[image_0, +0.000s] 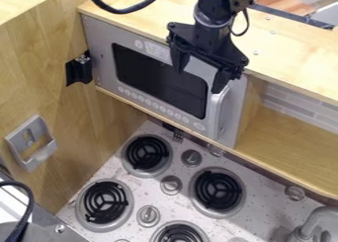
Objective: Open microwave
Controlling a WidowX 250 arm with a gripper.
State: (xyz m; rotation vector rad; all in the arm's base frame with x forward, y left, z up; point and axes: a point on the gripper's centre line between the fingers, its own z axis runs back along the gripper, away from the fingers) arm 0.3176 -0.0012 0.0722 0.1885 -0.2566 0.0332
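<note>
The black gripper (198,76) hangs in front of the upper right part of the microwave, its two fingers spread apart with nothing visible between them. Below the wooden shelf top sits the silver microwave (158,83), with a dark window and a row of round buttons under it. Its door looks closed. A curved silver handle (214,110) runs down the door's right edge, just below the gripper's right finger. Whether that finger touches the handle's upper end, I cannot tell.
A black bracket (80,69) stands out at the microwave's left edge. Below is a stove top (198,157) with black coil burners and knobs, and a faucet (316,221) at lower right. A grey holder (31,142) is on the left wall.
</note>
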